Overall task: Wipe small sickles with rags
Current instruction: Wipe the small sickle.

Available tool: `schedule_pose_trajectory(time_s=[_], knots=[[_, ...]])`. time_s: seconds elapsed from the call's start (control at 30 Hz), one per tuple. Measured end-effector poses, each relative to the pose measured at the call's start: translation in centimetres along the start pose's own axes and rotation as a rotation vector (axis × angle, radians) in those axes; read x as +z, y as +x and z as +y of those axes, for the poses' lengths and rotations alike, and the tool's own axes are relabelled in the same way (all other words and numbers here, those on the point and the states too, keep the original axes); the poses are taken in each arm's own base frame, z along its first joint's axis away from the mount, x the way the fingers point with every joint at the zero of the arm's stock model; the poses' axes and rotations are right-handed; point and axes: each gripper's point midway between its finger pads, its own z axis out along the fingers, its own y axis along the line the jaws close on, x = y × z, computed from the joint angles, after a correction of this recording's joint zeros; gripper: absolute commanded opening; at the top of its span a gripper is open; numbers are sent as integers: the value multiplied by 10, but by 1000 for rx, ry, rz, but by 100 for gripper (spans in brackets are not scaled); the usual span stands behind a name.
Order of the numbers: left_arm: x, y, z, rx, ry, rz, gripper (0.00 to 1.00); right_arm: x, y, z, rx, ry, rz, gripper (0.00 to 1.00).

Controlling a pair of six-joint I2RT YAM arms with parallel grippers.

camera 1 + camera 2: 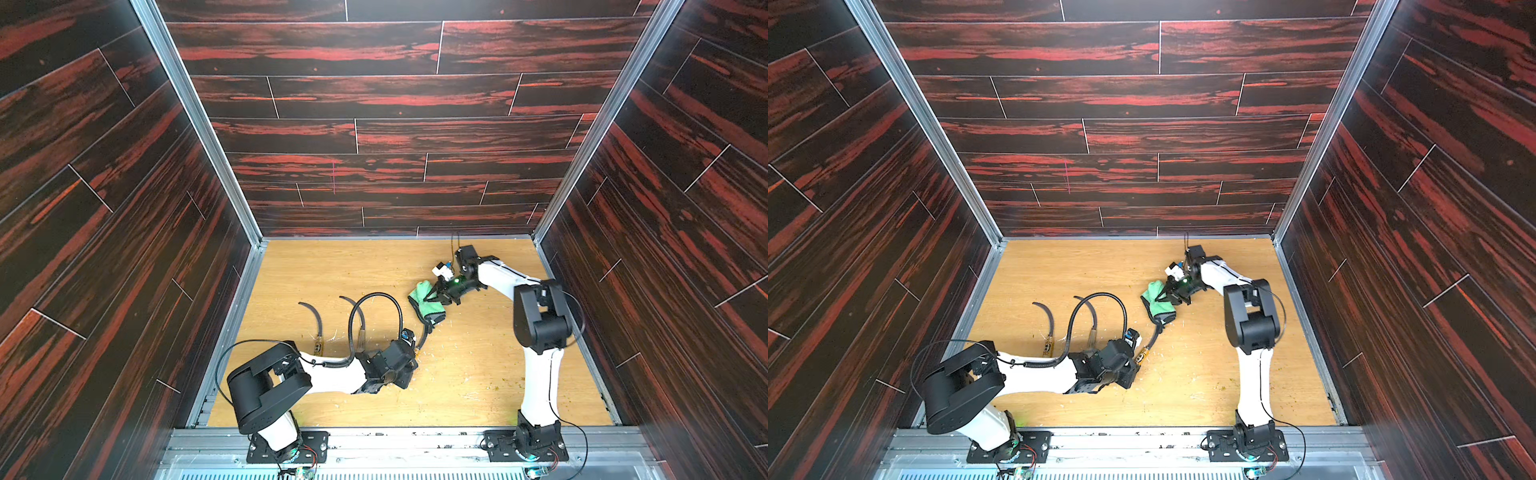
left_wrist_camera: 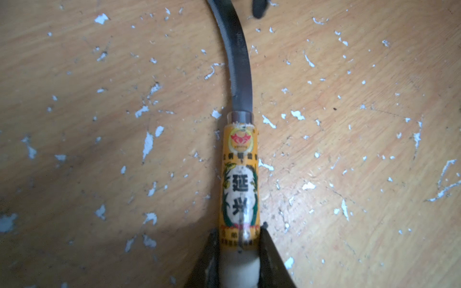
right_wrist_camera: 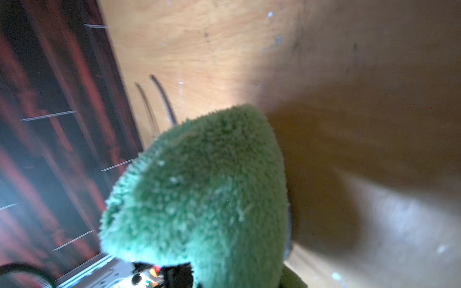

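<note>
Behind the rag (image 1: 1158, 307), the sickle (image 1: 1152, 338) tip is hidden

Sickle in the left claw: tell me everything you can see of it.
The sickle has a pale wooden handle wrapped in a yellow label with black characters, a metal collar and a dark curved blade with fine teeth along one edge. The left claw is shut on the handle at the label's end. It lies level, on or just above the scratched table; I cannot tell which. In a top view the blade's far end meets the green rag.
</note>
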Motion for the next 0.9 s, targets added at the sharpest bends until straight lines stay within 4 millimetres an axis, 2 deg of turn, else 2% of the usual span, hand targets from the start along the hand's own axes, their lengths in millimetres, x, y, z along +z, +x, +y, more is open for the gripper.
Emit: schedule_pose_trajectory(time_s=[0.23, 0.33, 0.5, 0.6, 0.9], knots=[[0, 0, 0, -12, -11, 6, 0, -13, 38, 11, 66, -22, -62, 0], [1, -1, 0, -22, -22, 9, 0, -7, 57, 0, 149, 6, -96, 0], [1, -2, 1, -35, -30, 5, 0, 16, 84, -28, 286, 84, -119, 0], [1, -2, 1, -37, -31, 5, 0, 18, 84, -41, 343, 124, -153, 0], [4, -7, 1, -61, -32, -17, 0, 30, 60, -44, 378, 146, -198, 0]])
